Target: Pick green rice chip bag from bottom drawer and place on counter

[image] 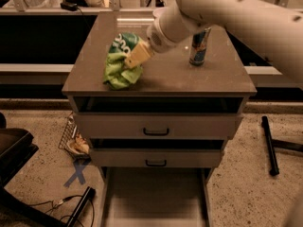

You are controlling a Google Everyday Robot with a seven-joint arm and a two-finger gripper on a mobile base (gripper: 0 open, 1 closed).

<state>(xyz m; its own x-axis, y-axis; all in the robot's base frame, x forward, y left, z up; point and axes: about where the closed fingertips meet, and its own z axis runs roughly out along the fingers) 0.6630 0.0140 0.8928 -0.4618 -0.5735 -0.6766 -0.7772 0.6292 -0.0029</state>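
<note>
- The gripper (132,59) is closed on the chip bag (119,65), its tan fingers (138,55) pinching the bag's right side about halfway up.
- The chip bag is over the left part of the desk (175,77), near the front-left corner.
- The bag's long axis runs from the front of the desk toward the back. The darker green band with white letters points away from the front edge, and the pale, crumpled end points toward it.
- The bag's lower end is right at the desk surface; I cannot tell whether it touches.
- The arm (236,18) comes in from the upper right, across the back of the desk.
- A drink can (199,46) stands upright on the right side of the desk, well apart from the bag.
- The bottom drawer (154,197) is pulled out, showing its pale floor.
- The two upper drawers (156,126) have black handles.
</note>
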